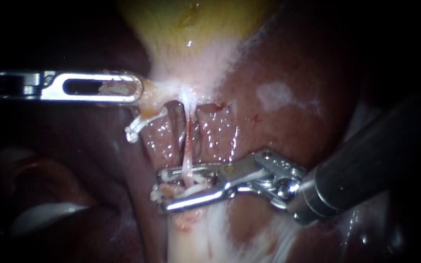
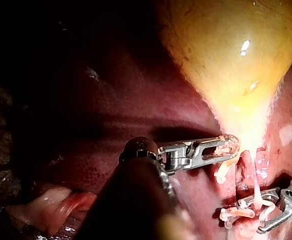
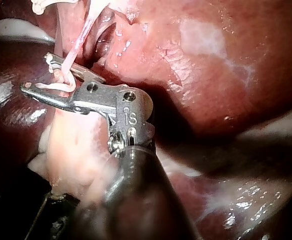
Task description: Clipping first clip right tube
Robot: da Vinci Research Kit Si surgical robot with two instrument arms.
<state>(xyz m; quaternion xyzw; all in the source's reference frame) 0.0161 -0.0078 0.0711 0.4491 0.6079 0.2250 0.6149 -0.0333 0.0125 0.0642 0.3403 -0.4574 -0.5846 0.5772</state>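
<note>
A thin pink-white tube point(image 1: 189, 141) runs down from the yellow gallbladder's point(image 1: 191, 24) neck, with red, wet tissue on both sides. I cannot tell whether it is the right tube. My right instrument point(image 1: 162, 191) comes in from the lower right. Its jaws stand in a narrow V across the tube, with a white clip point(image 1: 196, 187) seated between them. In the right wrist view the clip point(image 3: 60, 86) loops around the tube point(image 3: 78, 42) between the jaws point(image 3: 35, 72). My left instrument point(image 1: 135, 88) is shut on tissue at the gallbladder's neck and holds it to the left.
Dark red liver point(image 1: 293, 73) with a pale patch point(image 1: 276, 93) lies to the right of the tube. A closed white clip point(image 1: 135, 129) hangs under the left jaws. Pale tissue point(image 1: 196, 238) spreads below the right jaws. The left wrist view shows the gallbladder point(image 2: 236, 50) ahead of its instrument point(image 2: 233, 145).
</note>
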